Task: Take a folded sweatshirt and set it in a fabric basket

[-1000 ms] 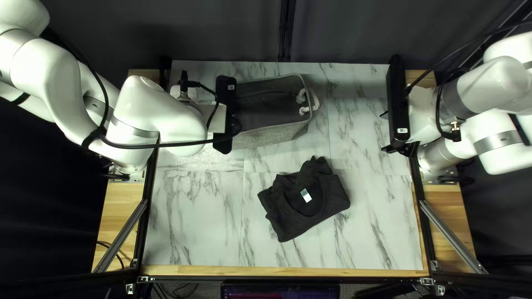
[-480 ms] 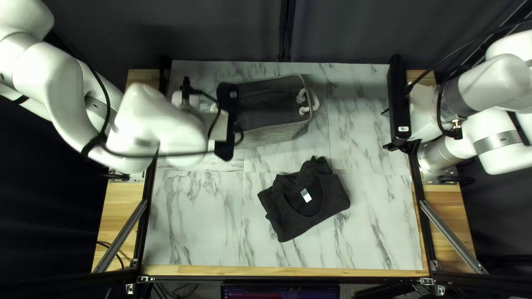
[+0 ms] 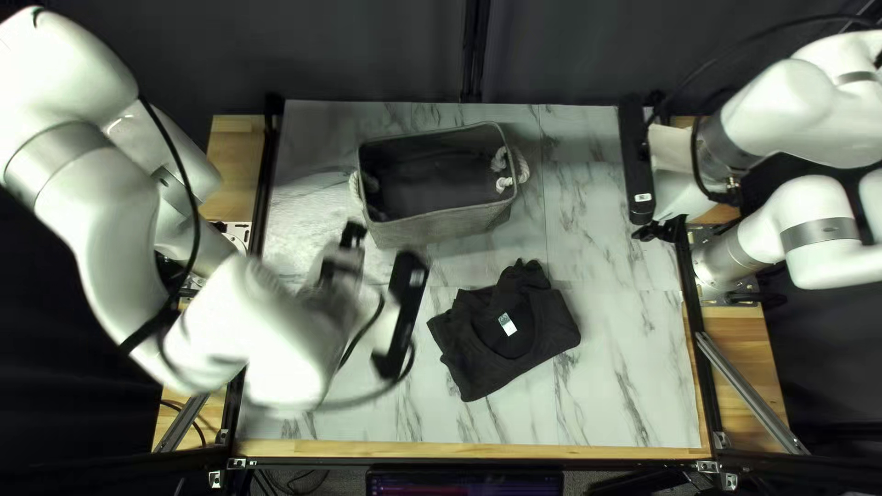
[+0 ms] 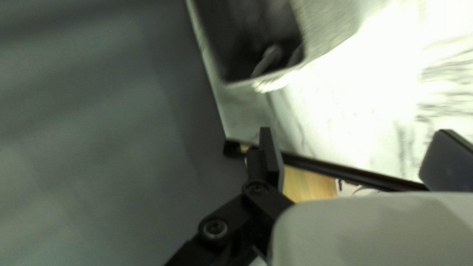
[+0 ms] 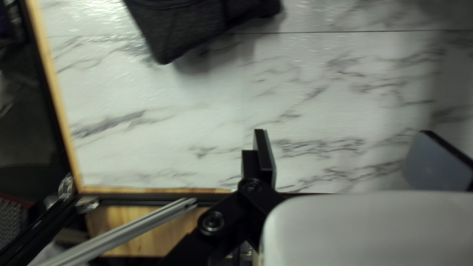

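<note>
The left wrist view shows my left gripper with its two fingers well apart and nothing held, the open-topped grey fabric basket lying ahead of them. My right gripper is spread wide too, equally unladen, at the table's right side. The folded dark charcoal sweatshirt rests flat on the white marble-patterned tabletop, nearer the table's near edge than the basket and apart from it. I judge this to be the approach, with the grasp still to be made. Next I need to bring my left fingers over the sweatshirt's left side and line them up with a folded edge, my right ones perhaps taking the opposite side. Then I should go low enough to catch every layer before closing; pinching only the top one could let the bundle unfold on the lift towards the basket.
</note>
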You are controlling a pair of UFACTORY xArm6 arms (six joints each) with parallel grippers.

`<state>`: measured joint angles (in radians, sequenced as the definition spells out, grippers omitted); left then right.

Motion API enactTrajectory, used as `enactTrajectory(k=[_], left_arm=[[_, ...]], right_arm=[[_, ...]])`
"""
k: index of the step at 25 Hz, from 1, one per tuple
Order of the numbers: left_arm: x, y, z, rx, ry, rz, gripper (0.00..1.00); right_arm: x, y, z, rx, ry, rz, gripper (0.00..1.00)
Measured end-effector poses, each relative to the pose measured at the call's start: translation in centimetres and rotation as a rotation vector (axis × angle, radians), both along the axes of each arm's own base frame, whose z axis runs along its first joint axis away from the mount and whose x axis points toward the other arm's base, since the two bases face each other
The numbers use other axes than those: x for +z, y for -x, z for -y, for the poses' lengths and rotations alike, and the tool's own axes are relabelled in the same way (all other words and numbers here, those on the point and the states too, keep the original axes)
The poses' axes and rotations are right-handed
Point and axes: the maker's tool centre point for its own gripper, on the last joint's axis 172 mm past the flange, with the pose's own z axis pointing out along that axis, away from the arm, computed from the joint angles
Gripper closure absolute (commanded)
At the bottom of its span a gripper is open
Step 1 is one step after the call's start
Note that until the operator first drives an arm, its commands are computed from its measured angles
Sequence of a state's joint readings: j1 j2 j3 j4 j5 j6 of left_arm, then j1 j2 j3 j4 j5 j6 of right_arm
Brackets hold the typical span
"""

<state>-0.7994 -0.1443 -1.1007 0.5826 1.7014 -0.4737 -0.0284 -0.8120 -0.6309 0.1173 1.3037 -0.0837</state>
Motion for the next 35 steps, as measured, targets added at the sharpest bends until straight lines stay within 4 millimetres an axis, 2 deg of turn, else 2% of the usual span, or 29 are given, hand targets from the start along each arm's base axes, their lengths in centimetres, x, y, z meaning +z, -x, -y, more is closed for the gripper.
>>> enactTrajectory(k=[7, 9, 13, 17, 23, 28, 35], left_arm=[[0.0, 0.0, 0.0, 0.000, 0.001, 0.000, 0.00], [-0.5, -0.1, 0.2, -0.003, 0.001, 0.003, 0.00], [-2.9, -2.2, 1.7, -0.061, -0.005, 0.012, 0.00], [-5.1, -4.7, 3.5, -0.128, -0.008, 0.004, 0.00], [-9.0, -7.5, 7.2, -0.234, -0.019, -0.035, 0.00], [-11.2, -7.7, 9.2, -0.315, -0.025, -0.061, 0.00], [-12.8, -7.6, 8.6, -0.320, -0.017, -0.071, 0.00]], right_arm=[[0.0, 0.0, 0.0, 0.001, 0.000, 0.000, 0.00], [-0.6, 0.2, 0.0, 0.006, 0.002, 0.000, 0.00], [-3.9, 0.5, -0.3, 0.030, -0.023, 0.005, 0.00], [-6.4, 0.6, -0.7, 0.031, -0.057, 0.008, 0.00], [-8.5, -0.8, -1.8, 0.002, -0.079, 0.041, 0.00], [-10.3, -2.3, -2.8, -0.024, -0.048, 0.090, 0.00], [-12.2, -4.1, -2.7, 0.027, 0.013, 0.149, 0.00]])
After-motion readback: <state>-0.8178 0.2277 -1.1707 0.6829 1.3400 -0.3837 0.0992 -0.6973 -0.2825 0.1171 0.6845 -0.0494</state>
